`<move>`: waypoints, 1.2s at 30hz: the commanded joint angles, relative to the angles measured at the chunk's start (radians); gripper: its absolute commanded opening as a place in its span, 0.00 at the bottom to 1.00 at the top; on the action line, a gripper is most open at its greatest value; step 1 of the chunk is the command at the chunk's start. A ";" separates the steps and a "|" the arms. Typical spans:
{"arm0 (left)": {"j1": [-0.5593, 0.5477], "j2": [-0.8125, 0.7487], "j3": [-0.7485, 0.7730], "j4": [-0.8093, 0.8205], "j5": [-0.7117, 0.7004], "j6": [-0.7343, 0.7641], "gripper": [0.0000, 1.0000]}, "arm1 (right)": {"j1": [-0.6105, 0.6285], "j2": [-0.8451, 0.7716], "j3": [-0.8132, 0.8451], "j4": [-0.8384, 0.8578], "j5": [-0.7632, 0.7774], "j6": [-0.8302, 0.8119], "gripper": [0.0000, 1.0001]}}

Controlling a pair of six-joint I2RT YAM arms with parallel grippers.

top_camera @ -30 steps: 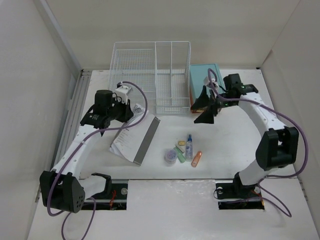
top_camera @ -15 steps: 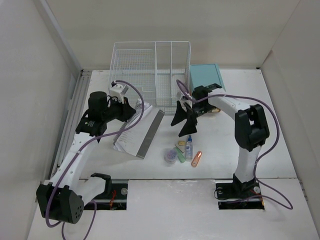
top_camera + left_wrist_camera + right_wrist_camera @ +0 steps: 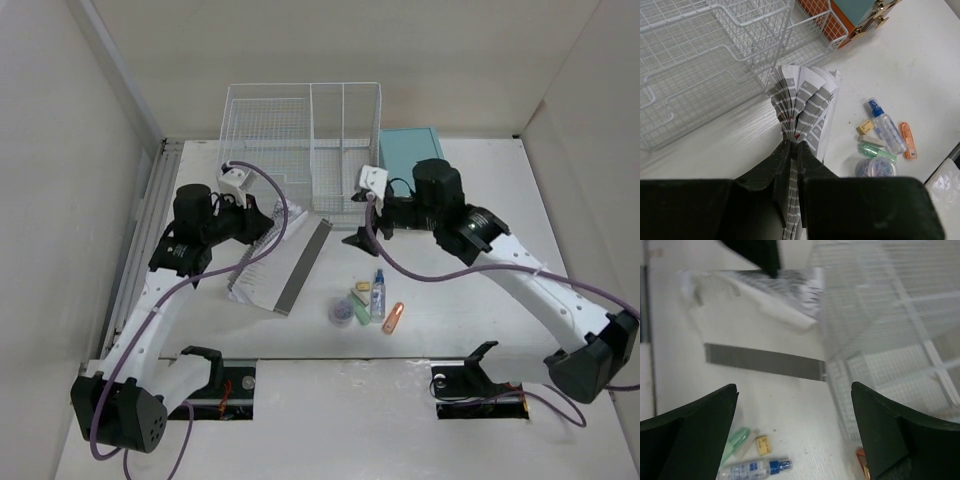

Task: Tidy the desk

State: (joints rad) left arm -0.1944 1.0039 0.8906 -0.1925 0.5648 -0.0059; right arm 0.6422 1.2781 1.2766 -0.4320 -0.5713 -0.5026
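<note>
The right end effector (image 3: 360, 237) is swinging left, away from the cabinet (image 3: 410, 150) and pulling up in front of the basket (image 3: 300, 140), its arm stretching high above the counter. The left end effector (image 3: 262, 222) is dragging the booklet (image 3: 275, 268) closer to the basket.

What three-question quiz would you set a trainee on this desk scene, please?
1. True or false: the left tool is shut on the fanned booklet.
2. Short answer: in the top view, what stands just to the right of the wire basket?
3. Pick one: the right tool is A) open, holding nothing; B) shut on the booklet; C) shut on the wire basket.

Key: 1 true; 2 the teal cabinet; 3 A.
</note>
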 commanded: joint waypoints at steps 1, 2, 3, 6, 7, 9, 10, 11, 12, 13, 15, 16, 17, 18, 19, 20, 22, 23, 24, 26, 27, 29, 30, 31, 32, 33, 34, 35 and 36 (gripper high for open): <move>0.006 -0.070 0.059 0.100 0.069 -0.016 0.00 | -0.077 -0.022 -0.120 0.315 0.286 0.268 1.00; 0.006 -0.070 0.059 0.091 0.082 -0.016 0.00 | -0.108 -0.008 -0.152 0.329 0.227 0.298 1.00; 0.006 -0.082 0.059 0.091 0.083 -0.026 0.00 | -0.171 0.010 -0.152 0.344 0.076 0.335 1.00; 0.006 -0.106 0.082 0.081 0.101 -0.026 0.00 | -0.228 0.052 -0.212 0.415 -0.070 0.443 1.00; 0.006 -0.106 0.091 0.080 0.101 -0.035 0.00 | -0.237 0.052 -0.227 0.465 -0.085 0.453 1.00; 0.006 -0.128 0.100 0.080 0.128 -0.036 0.00 | -0.254 0.043 -0.262 0.509 -0.117 0.486 1.00; 0.006 -0.140 0.100 0.080 0.129 -0.046 0.00 | -0.268 0.043 -0.272 0.547 -0.172 0.501 1.00; 0.006 -0.140 0.111 0.080 0.142 -0.046 0.00 | -0.268 0.043 -0.272 0.567 -0.202 0.516 1.00; 0.006 -0.149 0.111 0.071 0.142 -0.046 0.00 | -0.268 0.055 -0.289 0.587 -0.226 0.545 1.00; 0.006 -0.149 0.111 0.071 0.153 -0.055 0.00 | -0.268 0.055 -0.301 0.607 -0.269 0.559 1.00; 0.006 -0.159 0.111 0.071 0.167 -0.055 0.00 | -0.268 0.066 -0.313 0.670 -0.311 0.597 1.00; 0.006 -0.168 0.111 0.071 0.179 -0.055 0.00 | -0.268 0.075 -0.322 0.696 -0.331 0.611 1.00; 0.006 -0.168 0.111 0.071 0.179 -0.055 0.00 | -0.268 0.075 -0.335 0.755 -0.372 0.627 1.00; 0.006 -0.168 0.111 0.071 0.179 -0.055 0.00 | -0.268 0.085 -0.335 0.791 -0.401 0.641 1.00; 0.006 -0.177 0.111 0.071 0.188 -0.066 0.00 | -0.256 0.095 -0.335 0.809 -0.410 0.654 1.00; 0.006 -0.177 0.102 0.080 0.198 -0.066 0.00 | -0.247 0.121 -0.326 0.809 -0.410 0.654 1.00; 0.006 -0.186 0.093 0.080 0.198 -0.066 0.00 | -0.227 0.161 -0.298 0.809 -0.410 0.654 1.00; 0.006 -0.186 0.093 0.080 0.198 -0.066 0.00 | -0.227 0.199 -0.277 0.809 -0.420 0.644 1.00; 0.006 -0.186 0.093 0.080 0.198 -0.066 0.00 | -0.227 0.217 -0.266 0.809 -0.432 0.644 1.00; 0.006 -0.197 0.093 0.080 0.198 -0.066 0.00 | -0.217 0.245 -0.251 0.809 -0.449 0.609 1.00; 0.006 -0.197 0.093 0.080 0.198 -0.057 0.00 | -0.217 0.265 -0.238 0.809 -0.481 0.599 1.00; 0.006 -0.197 0.116 0.070 0.198 -0.057 0.00 | -0.217 0.279 -0.227 0.809 -0.512 0.586 1.00; 0.006 -0.188 0.116 0.070 0.208 -0.048 0.00 | -0.207 0.288 -0.218 0.809 -0.527 0.572 1.00; 0.006 -0.188 0.128 0.061 0.217 -0.048 0.00 | -0.197 0.288 -0.218 0.809 -0.541 0.572 1.00; 0.006 -0.177 0.128 0.061 0.218 -0.048 0.00 | -0.197 0.288 -0.218 0.809 -0.555 0.561 1.00; 0.006 -0.177 0.128 0.061 0.230 -0.048 0.00 | -0.197 0.302 -0.206 0.809 -0.565 0.561 1.00; 0.006 -0.177 0.128 0.061 0.242 -0.048 0.00 | -0.185 0.316 -0.195 0.809 -0.578 0.561 1.00; 0.006 -0.177 0.128 0.073 0.242 -0.048 0.00 | -0.185 0.316 -0.195 0.809 -0.588 0.561 1.00; 0.006 -0.168 0.128 0.082 0.251 -0.048 0.00 | -0.173 0.331 -0.185 0.809 -0.588 0.552 1.00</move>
State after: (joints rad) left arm -0.1940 0.8478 0.9440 -0.2337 0.7403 -0.0505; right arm 0.4435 1.5986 1.0306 0.3080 -1.0840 0.0826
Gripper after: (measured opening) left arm 0.052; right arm 1.000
